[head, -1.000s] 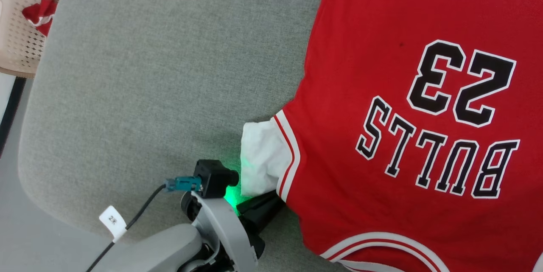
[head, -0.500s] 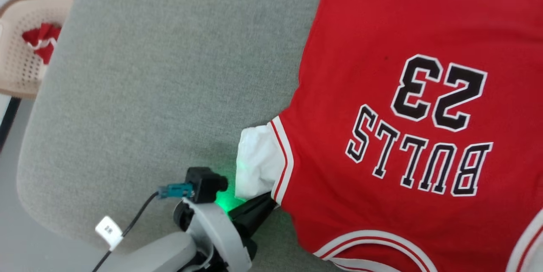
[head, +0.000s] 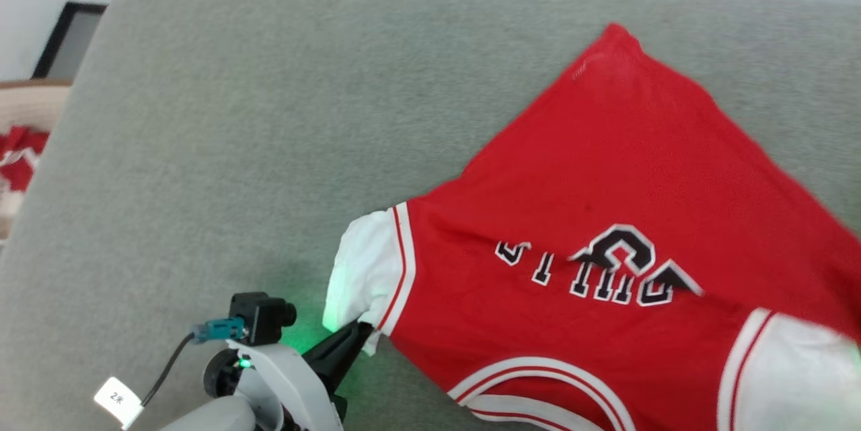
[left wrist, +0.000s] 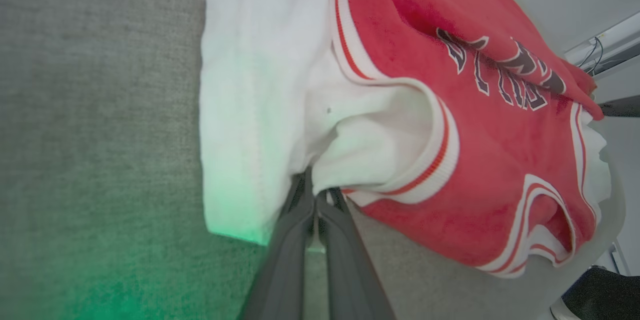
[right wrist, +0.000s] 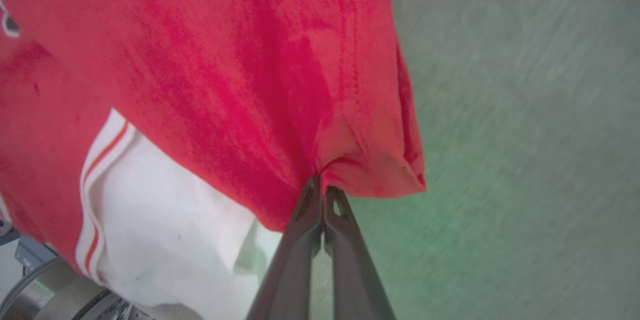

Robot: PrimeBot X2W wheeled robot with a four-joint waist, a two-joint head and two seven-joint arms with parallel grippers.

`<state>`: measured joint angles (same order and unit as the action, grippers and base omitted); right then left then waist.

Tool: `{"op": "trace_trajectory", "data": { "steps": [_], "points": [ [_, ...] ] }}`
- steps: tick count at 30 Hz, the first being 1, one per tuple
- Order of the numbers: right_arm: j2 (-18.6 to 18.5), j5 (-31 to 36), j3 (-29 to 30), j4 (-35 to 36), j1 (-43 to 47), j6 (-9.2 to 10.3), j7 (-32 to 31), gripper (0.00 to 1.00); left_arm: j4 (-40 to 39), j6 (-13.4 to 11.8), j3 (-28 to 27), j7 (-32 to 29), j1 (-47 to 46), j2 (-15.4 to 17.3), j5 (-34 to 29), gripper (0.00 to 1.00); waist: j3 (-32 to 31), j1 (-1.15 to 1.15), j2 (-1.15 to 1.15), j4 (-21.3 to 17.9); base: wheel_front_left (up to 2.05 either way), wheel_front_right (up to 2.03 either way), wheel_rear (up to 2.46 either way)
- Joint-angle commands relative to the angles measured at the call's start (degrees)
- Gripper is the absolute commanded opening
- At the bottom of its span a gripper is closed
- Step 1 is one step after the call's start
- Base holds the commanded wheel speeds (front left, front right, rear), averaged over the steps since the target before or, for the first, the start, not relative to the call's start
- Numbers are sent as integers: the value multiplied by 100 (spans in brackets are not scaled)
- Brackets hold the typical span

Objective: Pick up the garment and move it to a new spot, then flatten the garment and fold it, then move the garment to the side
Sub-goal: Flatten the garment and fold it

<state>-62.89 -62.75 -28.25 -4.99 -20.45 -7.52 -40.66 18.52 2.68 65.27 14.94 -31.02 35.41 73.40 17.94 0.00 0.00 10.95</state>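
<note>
Right wrist view: my right gripper (right wrist: 322,187) clamps the jersey (head: 605,182) hem (right wrist: 370,172); my left gripper (left wrist: 316,194) clamps its sleeve (left wrist: 250,110). The lettering (head: 599,269), flat earlier, now buckles.

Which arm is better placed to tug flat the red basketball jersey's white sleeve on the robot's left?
Left: the left tool is shut on that white sleeve, while the right tool pinches body fabric of the red basketball jersey.

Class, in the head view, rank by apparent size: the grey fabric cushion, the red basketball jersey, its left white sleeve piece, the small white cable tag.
1. grey fabric cushion
2. red basketball jersey
3. left white sleeve piece
4. small white cable tag; it sits nearer the camera, yet looks smallest.
</note>
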Motion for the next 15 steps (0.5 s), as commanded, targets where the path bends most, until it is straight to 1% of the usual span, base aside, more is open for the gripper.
{"op": "trace_trajectory", "data": {
  "steps": [1, 4, 7, 11, 14, 15],
  "points": [
    [-50, -71, 133, 256, 538, 7, 104, 0, 17, -51, -90, 16, 108, 31, -69, 0, -217, 0, 0, -338, 0, 0, 0],
    [-39, 57, 267, 683, 1384, 7, 173, 0, 14, -76, -251, 23, 194, 46, -117, 0, -228, 0, 0, -458, 0, 0, 0],
    [194, 193, 335, 1082, 2052, 7, 106, 0, 21, -115, -466, 15, 286, 48, -204, 0, -226, 0, 0, -569, 0, 0, 0],
    [651, 541, 207, 1413, 2533, 7, -186, 0, 63, -145, -676, 15, 412, 19, -347, 0, -231, 0, 0, -681, 0, 0, 0],
    [946, 863, 184, 1534, 2562, 7, -273, 0, 109, -137, -724, 15, 456, -1, -417, 0, -230, 0, 0, -725, 0, 0, 0],
    [1066, 965, 241, 1550, 2506, 7, -181, 16, 120, -132, -738, 15, 465, -3, -428, 0, -229, 0, 0, -740, 0, 0, 0]
  ]
}}
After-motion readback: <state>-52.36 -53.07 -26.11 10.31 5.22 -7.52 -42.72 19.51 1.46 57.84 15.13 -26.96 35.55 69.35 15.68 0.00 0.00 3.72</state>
